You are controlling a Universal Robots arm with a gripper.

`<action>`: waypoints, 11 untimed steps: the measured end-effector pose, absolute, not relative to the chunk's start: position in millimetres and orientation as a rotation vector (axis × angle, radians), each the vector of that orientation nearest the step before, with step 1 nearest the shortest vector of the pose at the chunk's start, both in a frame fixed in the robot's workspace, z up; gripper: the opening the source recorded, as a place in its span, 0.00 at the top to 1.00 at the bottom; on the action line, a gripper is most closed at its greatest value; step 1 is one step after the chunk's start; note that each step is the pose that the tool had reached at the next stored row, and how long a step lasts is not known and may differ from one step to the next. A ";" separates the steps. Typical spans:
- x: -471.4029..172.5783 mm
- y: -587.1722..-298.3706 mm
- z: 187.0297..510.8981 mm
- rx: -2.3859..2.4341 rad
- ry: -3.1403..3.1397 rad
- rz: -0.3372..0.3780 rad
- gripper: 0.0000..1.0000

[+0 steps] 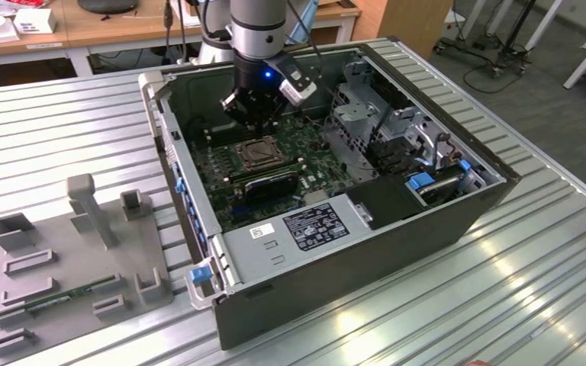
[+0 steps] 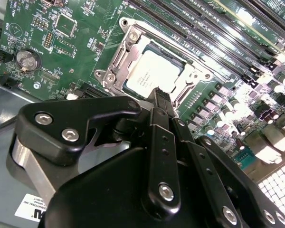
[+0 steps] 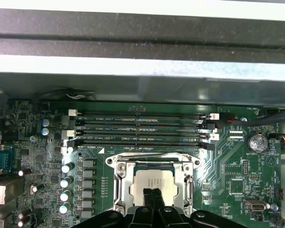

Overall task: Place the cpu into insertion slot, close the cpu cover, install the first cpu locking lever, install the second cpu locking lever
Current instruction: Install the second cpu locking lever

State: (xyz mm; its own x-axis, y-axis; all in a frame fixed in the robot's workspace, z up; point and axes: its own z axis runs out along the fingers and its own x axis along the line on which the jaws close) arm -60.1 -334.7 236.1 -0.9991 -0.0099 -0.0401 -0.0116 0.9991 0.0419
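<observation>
Directly beneath the closed fingertips of the gripper (image 3: 153, 194), the cpu (image 3: 156, 183) lies seated in the insertion slot (image 3: 123, 186), its silvery top showing through the window of the cpu cover (image 3: 186, 186), which looks folded down around it. The jaws are pinched together and hold nothing, the tip standing just over the chip's near edge. For levering, I judge a shut tip best: press along the frame's side, never on the chip or the green motherboard (image 3: 237, 166).
</observation>
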 end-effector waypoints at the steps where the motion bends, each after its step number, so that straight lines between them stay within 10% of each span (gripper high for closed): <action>1: -60.1 -334.7 236.5 -0.017 3.101 0.065 0.89; 11: -60.1 -334.7 241.7 -0.017 3.101 0.065 0.89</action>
